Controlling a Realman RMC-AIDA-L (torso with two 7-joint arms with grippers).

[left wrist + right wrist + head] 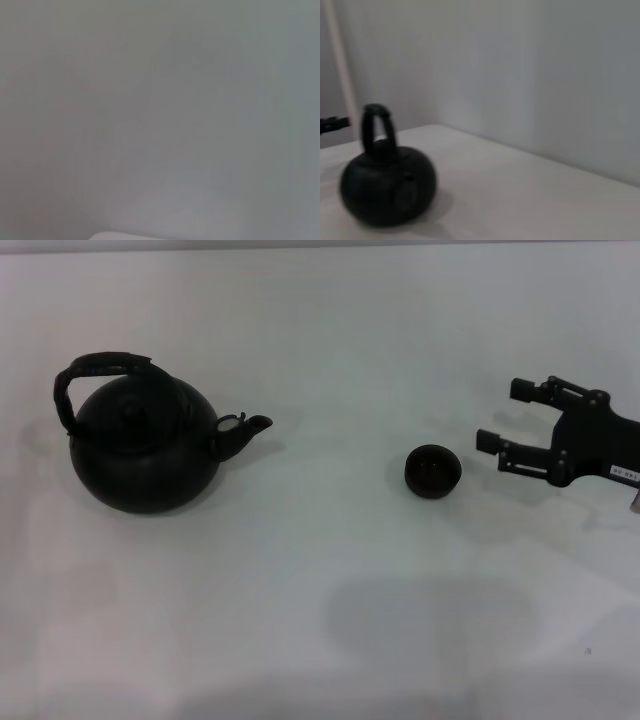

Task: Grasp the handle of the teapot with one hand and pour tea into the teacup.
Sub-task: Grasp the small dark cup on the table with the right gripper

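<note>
The round black teapot (145, 445) stands upright on the white table at the left, its short spout (248, 427) aimed right toward the teacup. Its arched handle (95, 368) rises over the knobbed lid. The small dark teacup (433, 470) sits right of centre. My right gripper (500, 415) hovers just right of the teacup, open, with nothing between its fingers. The right wrist view shows the teapot (387, 185) and its handle (377, 125) farther off. My left gripper is out of view; its wrist view shows only a blank grey surface.
The white table (320, 620) spreads bare between the teapot and the teacup and toward the front edge. A pale wall (520, 65) stands behind the table in the right wrist view.
</note>
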